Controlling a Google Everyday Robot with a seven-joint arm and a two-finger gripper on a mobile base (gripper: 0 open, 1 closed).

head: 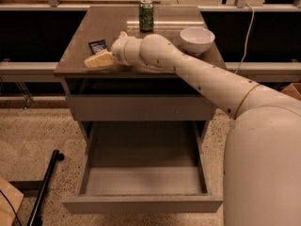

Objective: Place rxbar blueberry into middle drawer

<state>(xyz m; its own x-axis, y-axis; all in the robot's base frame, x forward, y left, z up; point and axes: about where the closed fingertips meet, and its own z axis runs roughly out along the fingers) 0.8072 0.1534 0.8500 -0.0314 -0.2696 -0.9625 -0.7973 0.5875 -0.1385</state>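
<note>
The rxbar blueberry [98, 46], a small dark packet with pale lettering, lies flat on the left part of the brown cabinet top [160, 27]. My gripper [98, 60], with pale yellow fingers, rests low over the top's left front edge, just in front of the packet and pointing left. The white arm reaches in from the lower right. The middle drawer [143, 180] is pulled out wide below, its light grey floor bare.
A green can [146, 15] stands at the back of the top. A white bowl [196, 39] sits at the right. A closed grey drawer front [138, 108] lies above the open one. A black pole [43, 189] lies on the speckled floor at left.
</note>
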